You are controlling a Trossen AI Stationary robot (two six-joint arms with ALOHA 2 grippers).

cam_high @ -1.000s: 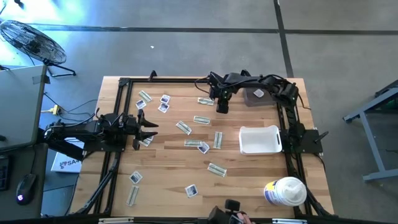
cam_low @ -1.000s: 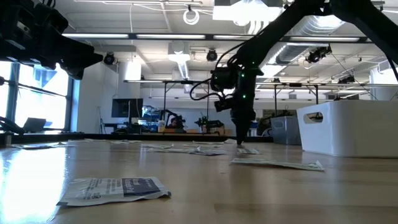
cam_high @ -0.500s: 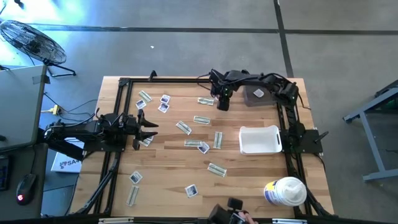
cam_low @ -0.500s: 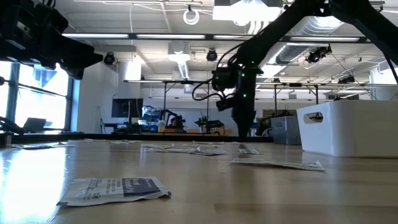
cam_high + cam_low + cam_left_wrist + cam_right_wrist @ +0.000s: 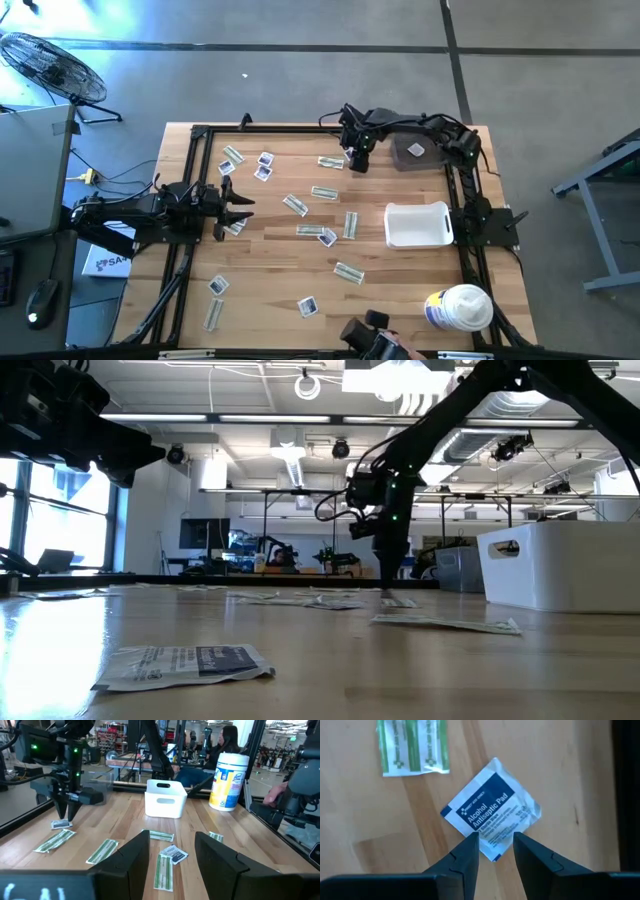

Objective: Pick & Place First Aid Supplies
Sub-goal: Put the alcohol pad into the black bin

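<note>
Here the right end effector (image 5: 495, 851) hangs with its fingers parted just above a square white sachet (image 5: 491, 816) at the far edge of the surface (image 5: 400, 290); judging by this, it should descend straight and pinch one corner. The frame rail (image 5: 270, 129) runs near, while open room leads toward the white bin (image 5: 417, 224); the left end effector (image 5: 240, 207) waits open at its side.

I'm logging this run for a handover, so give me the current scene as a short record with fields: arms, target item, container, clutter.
right gripper: at the table's far edge, pointing down over a square white sachet, jaws open, not gripping
target: alcohol antiseptic pad sachet, flat on the wood beside a green strip wrapper
left gripper: waiting at the left side, jaws open, empty
container: white bin, nothing visible inside
clutter: packets scattered across the table; large round tub at the near right corner
</note>
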